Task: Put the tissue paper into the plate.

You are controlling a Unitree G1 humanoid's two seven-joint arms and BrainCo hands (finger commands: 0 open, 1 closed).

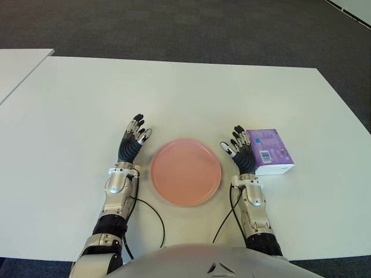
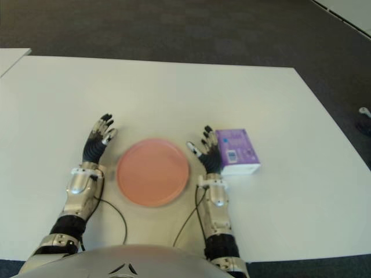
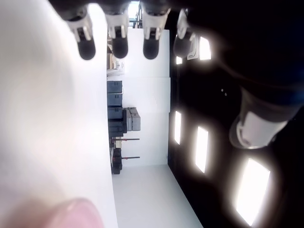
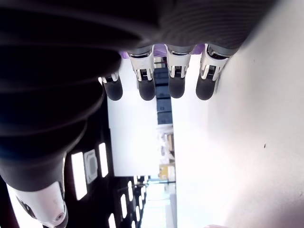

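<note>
A round pink plate (image 1: 185,171) lies on the white table (image 1: 185,98), between my two hands. A purple tissue pack (image 1: 269,151) with a white side and a barcode label sits just right of the plate. My right hand (image 1: 239,149) is beside the pack's left edge, fingers stretched out and holding nothing. My left hand (image 1: 134,139) is on the plate's left side, fingers also spread and empty. In the right wrist view a sliver of the purple pack (image 4: 124,54) shows behind the straight fingers (image 4: 176,83).
A second white table's corner (image 1: 17,66) shows at the far left. Dark carpet (image 1: 191,29) lies beyond the table's far edge. Black cables (image 1: 152,217) run from both wrists near the front edge.
</note>
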